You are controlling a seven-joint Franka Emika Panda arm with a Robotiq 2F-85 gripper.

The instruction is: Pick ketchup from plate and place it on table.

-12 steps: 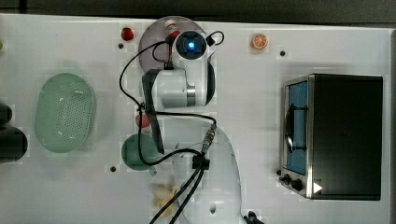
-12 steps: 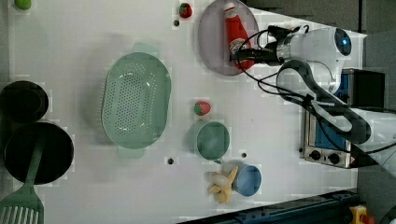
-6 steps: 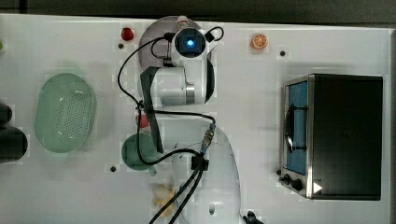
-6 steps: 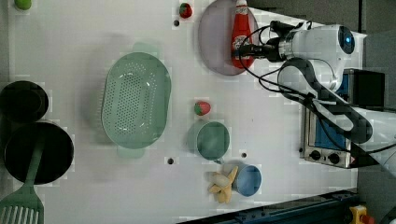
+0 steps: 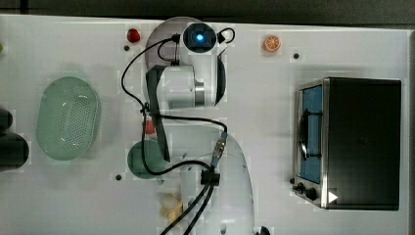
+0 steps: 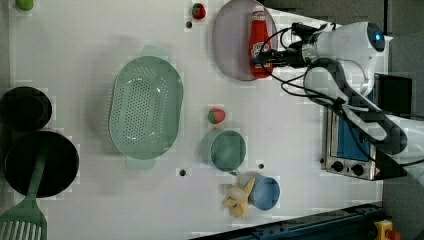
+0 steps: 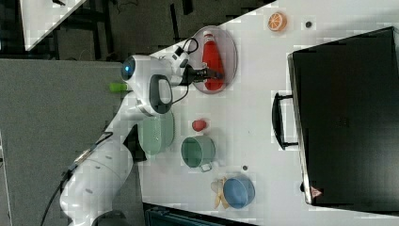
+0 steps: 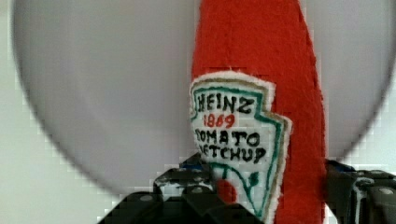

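The ketchup point(image 6: 258, 40) is a soft red bottle with a white label, lying flat on the pale lilac plate point(image 6: 230, 45) at the far edge of the white table point(image 6: 300, 130). My gripper point(image 6: 261, 61) reaches in low from the left view's right and is shut on the bottle's lower body. In the wrist view the ketchup point(image 8: 261, 93) fills the gap between the two dark fingers point(image 8: 187, 184), with the plate point(image 8: 107, 93) under it. The right view has the ketchup point(image 7: 211, 54) on the plate point(image 7: 229, 42), gripper point(image 7: 211, 74) at its base.
A pale green colander point(image 6: 145, 107), a strawberry point(image 6: 216, 116), a green cup point(image 6: 227, 150), a blue bowl point(image 6: 265, 192) and a banana point(image 6: 237, 200) stand on the table. A toaster oven point(image 5: 352, 142) sits at the top view's right, an orange slice point(image 5: 272, 43) near it.
The jaws have gone from wide open to shut on the ketchup's lower body. The bottle has turned a little on the plate and the wrist has shifted slightly.
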